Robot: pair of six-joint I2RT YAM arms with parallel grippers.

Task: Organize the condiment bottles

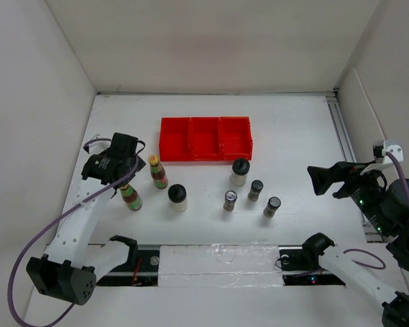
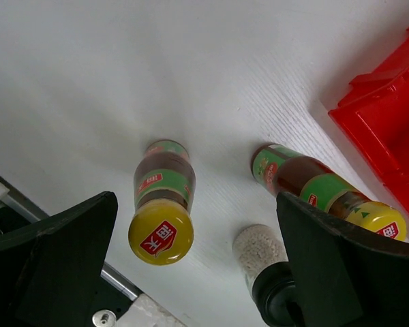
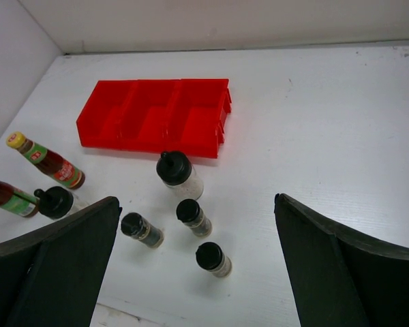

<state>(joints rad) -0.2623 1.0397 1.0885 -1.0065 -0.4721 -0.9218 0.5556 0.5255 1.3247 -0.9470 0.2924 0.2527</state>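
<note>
Both my tools are released and grasp nothing: my left tool (image 1: 126, 162) hangs spread above the two yellow-capped bottles, and my right tool (image 1: 319, 180) waits well off to the right over the bench (image 1: 293, 129). Nearest me stand the front tall bottle (image 1: 131, 197), the front white jar (image 1: 177, 197) and the three dark-capped shakers (image 1: 255, 190). Behind them are the rear tall bottle (image 1: 158, 172) and the rear white jar (image 1: 240, 172), all upright. Farthest is the red tray (image 1: 204, 158), with no bottle in it yet. I judge the tall bottles narrow and top-heavy, so an off-centre descent could push a cap and topple one into the jar beside it. With fingers this wide, the outer one could also clip the neighbouring bottle as I close
</note>
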